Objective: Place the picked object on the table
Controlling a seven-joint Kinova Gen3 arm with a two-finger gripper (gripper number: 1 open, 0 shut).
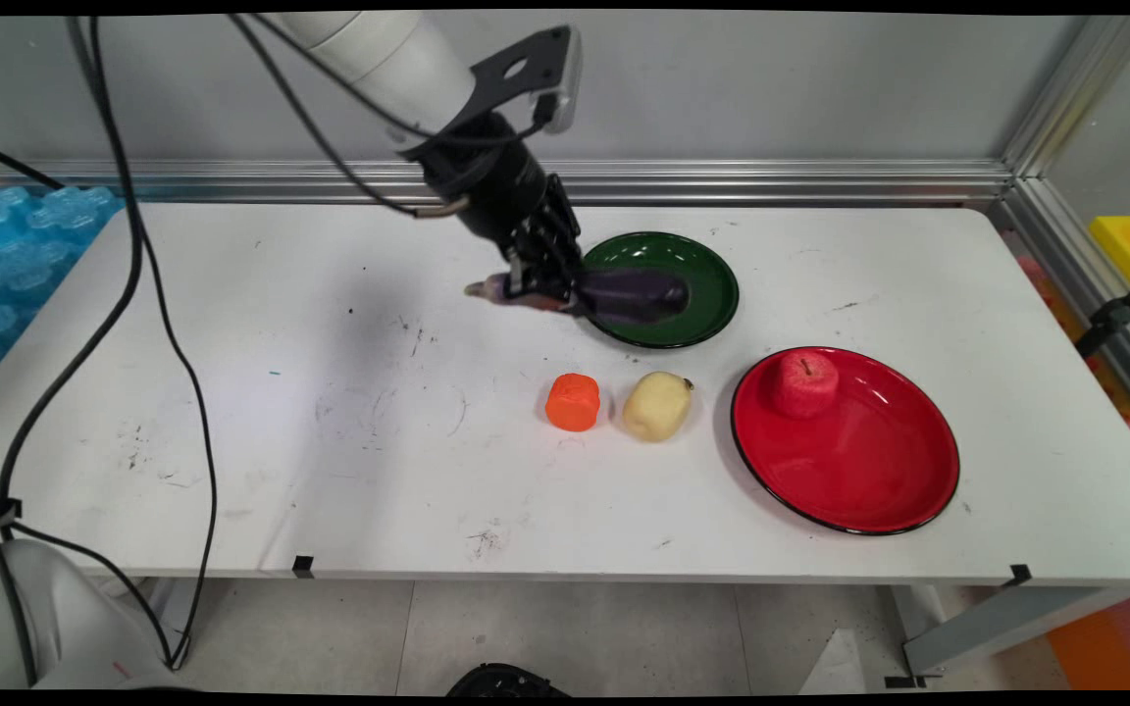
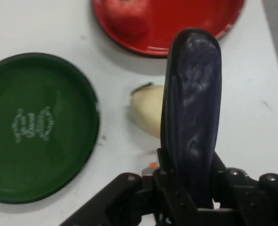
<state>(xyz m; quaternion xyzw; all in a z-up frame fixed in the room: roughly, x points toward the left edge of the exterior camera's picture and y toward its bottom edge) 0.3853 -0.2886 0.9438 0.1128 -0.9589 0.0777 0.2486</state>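
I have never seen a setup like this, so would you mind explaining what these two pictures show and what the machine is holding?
The machine is a white robot arm with a black gripper at its end. The main view looks down across a white table; the hand view comes from a camera on the hand, looking along the gripper. Its fingers are shut on a dark purple eggplant, held high above the table on the near side of an empty green plate. On the table also lie an orange piece, a pale yellow pear, and a red plate with a red apple on it.
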